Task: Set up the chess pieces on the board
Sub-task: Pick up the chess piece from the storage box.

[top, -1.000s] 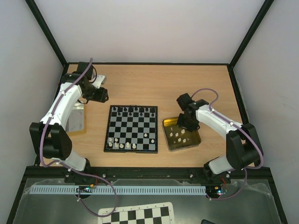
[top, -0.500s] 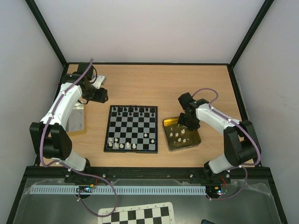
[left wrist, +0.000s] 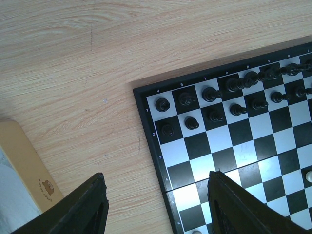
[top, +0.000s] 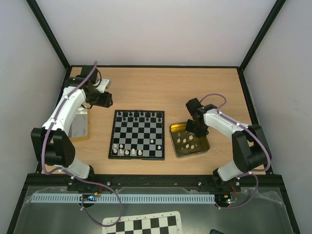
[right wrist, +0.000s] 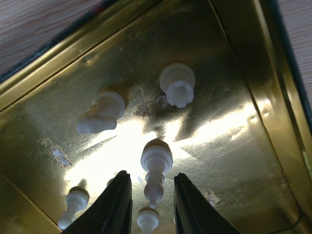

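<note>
Right claw (right wrist: pixel 151 175) hangs narrowly spread around a white chess piece (right wrist: pixel 156 158) in the gold tin (right wrist: pixel 253 97), not yet pinching; it looks light and slick, so squeeze its stem squarely.

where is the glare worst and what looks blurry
right wrist: bright glare on the gold tin floor, white pieces still clear; right fingers dark and soft. left wrist: even light, board sharp, left fingers blurred. top external: even, soft light.
</note>
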Robot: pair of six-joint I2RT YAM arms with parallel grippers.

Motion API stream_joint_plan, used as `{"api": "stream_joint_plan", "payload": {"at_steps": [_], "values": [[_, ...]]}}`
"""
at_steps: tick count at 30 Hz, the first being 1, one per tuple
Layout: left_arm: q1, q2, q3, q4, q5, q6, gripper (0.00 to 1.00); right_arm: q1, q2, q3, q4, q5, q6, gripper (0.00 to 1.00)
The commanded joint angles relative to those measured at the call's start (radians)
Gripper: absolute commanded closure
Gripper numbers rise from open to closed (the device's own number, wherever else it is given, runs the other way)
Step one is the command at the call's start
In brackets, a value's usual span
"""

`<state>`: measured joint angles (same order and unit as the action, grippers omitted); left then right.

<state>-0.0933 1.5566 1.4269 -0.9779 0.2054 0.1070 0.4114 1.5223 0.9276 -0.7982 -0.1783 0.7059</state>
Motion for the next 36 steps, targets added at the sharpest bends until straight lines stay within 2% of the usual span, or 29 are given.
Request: {"api": "stream_joint_plan", "payload": {"at_steps": [1,7,17,22,31,36], "values": [[-0.003,-0.021,-0.005,-0.002,-0.004,-0.005,0.43,-0.005,0.012,-0.017,0.004,0.004,-0.013,0.77],[-0.003,-0.020,-0.002,0.000,-0.003,-0.005,0.43,-0.005,0.021,-0.014,-0.001,0.005,-0.017,0.82],[-0.003,-0.015,0.001,0.000,0.000,-0.005,0.43,-0.005,0.020,-0.033,0.002,-0.007,-0.023,0.83],[-0.003,-0.025,-0.008,0.002,0.001,-0.004,0.43,-0.005,0.005,-0.043,-0.003,-0.010,-0.022,0.96],[-0.003,-0.032,-0.016,0.006,0.005,-0.006,0.43,0.010,-0.058,0.158,-0.199,0.044,-0.058,0.98],[-0.003,-0.029,-0.007,0.007,0.006,-0.006,0.43,0.120,-0.065,0.259,-0.272,0.006,-0.028,0.98]]}}
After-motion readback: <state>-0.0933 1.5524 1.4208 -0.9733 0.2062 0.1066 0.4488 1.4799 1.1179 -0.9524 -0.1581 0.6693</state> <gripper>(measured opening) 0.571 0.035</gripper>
